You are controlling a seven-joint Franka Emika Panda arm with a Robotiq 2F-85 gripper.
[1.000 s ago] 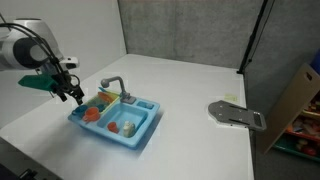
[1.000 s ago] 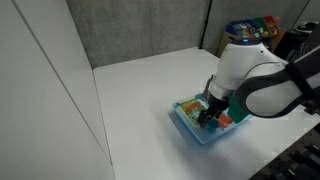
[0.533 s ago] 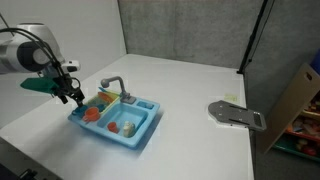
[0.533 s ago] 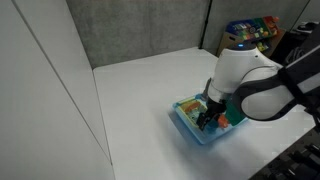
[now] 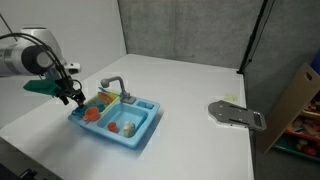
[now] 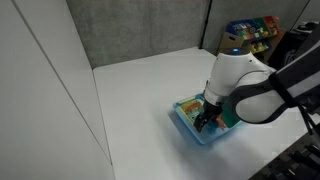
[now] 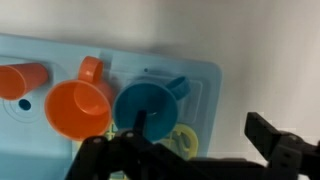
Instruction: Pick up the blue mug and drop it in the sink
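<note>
In the wrist view the blue mug [image 7: 148, 105] stands open side up on the light-blue sink [image 7: 205, 80] at its right end, with its handle pointing up and right. My gripper [image 7: 200, 126] is open. One finger [image 7: 140, 122] reaches over the mug's mouth and the other [image 7: 264, 130] hangs past the sink's edge over the white table. In both exterior views the gripper [image 5: 72, 95] [image 6: 205, 118] sits low over one end of the sink [image 5: 135, 135] [image 6: 185, 122], next to the grey faucet [image 5: 113, 85].
An orange mug [image 7: 78, 108] and another orange toy [image 7: 20, 78] sit beside the blue mug, with a yellow toy [image 7: 182, 140] under the gripper. Orange-red toys [image 5: 92, 114] lie in the sink. A flat grey plate-like object [image 5: 235, 114] lies far off on the table.
The arm has shifted only slightly over the sink's end. The gripper stays open and the mug has not moved.
</note>
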